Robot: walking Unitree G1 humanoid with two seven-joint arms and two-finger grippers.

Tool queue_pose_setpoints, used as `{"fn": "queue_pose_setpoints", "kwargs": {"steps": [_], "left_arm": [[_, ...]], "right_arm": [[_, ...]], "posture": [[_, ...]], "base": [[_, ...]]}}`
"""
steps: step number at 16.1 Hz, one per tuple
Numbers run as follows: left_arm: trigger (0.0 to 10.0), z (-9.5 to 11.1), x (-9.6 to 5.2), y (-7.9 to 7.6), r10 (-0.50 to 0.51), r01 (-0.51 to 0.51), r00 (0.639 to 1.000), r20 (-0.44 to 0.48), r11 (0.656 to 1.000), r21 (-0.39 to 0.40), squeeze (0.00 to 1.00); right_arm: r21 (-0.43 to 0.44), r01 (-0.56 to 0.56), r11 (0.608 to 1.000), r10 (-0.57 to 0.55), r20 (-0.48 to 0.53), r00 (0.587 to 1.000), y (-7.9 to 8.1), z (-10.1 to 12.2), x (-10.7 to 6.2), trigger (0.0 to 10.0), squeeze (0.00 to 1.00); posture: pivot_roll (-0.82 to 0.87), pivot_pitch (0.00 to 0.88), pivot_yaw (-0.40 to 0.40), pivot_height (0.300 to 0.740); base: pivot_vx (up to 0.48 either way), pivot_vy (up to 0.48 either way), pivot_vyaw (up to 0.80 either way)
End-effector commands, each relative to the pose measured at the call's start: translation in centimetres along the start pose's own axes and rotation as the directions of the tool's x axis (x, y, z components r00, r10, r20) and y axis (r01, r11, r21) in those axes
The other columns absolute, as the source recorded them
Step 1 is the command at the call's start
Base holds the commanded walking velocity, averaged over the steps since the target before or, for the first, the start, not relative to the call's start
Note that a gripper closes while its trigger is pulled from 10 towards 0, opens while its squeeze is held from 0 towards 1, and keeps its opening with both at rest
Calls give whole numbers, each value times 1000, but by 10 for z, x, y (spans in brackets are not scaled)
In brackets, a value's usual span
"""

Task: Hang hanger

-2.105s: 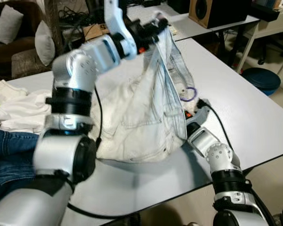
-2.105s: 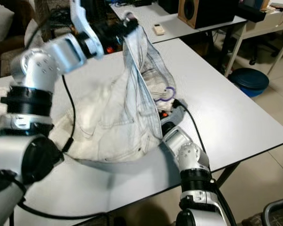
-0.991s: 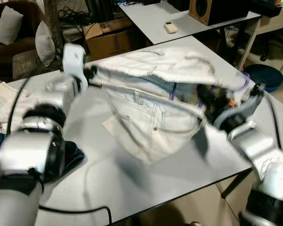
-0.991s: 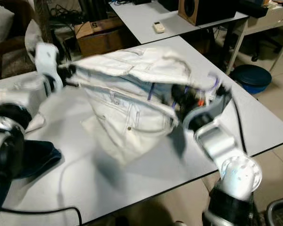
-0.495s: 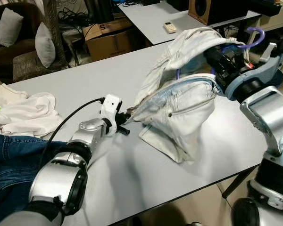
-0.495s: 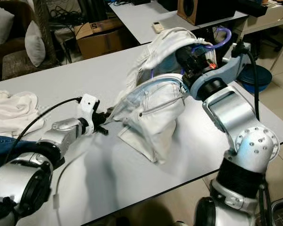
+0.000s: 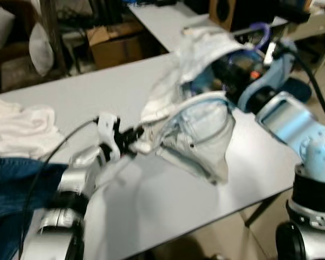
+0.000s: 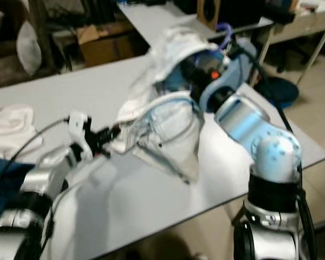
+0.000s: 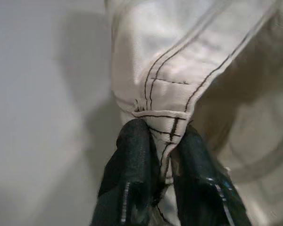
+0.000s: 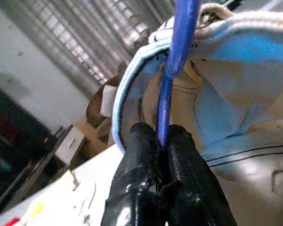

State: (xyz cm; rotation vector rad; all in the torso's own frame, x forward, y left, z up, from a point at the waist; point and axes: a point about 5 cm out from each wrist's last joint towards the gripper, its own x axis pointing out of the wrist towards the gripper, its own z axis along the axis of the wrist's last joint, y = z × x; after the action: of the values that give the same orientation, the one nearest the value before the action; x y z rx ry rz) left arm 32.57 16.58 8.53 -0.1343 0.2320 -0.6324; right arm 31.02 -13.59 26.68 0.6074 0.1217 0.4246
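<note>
Left eye view: our right tool (image 10: 161,141), upper right of frame, is clamped on the purple hanger (image 7: 261,33), which sits inside the pale denim garment (image 7: 203,122) lifted off the grey surface (image 7: 151,200). Our left tool (image 9: 161,157), left of centre, is pinched on a seamed edge of the garment, low near the surface. Frames are blurry. To do this well, we judge we should keep the hook free above the cloth, hold the hanger level, let go of the fabric edge only once the garment hangs evenly, then carry it to a rail.
</note>
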Motion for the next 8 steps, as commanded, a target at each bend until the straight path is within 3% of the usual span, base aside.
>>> {"fn": "queue_pose_setpoints", "kwargs": {"steps": [1,3,4,5,8], "left_arm": [[10000,-8,-4,-3,2,-1,1000,-31,1000,18,1000],[10000,-15,-9,-7,60,-60,998,-25,998,4,1000],[10000,-14,-10,-10,65,-65,998,-13,998,-2,706],[10000,-11,-13,-17,65,-65,998,8,998,5,0],[10000,-8,-17,-23,81,-80,996,35,997,-18,0]], "right_arm": [[-26,-66,997,66,16,998,12,6,3,10000,0],[-36,-78,996,78,11,997,13,7,5,10000,0],[-37,-79,996,79,8,997,13,6,6,10000,0],[-41,-79,996,79,-1,997,12,3,7,10000,0],[-51,-73,996,73,-7,997,9,-1,8,10000,0]], "posture": [[-145,4,47,740],[-150,5,41,740],[-149,7,39,740],[-149,9,39,740],[-149,9,40,740]], "base": [[0,0,0],[0,0,0],[0,0,0],[0,0,0],[0,0,0]]}}
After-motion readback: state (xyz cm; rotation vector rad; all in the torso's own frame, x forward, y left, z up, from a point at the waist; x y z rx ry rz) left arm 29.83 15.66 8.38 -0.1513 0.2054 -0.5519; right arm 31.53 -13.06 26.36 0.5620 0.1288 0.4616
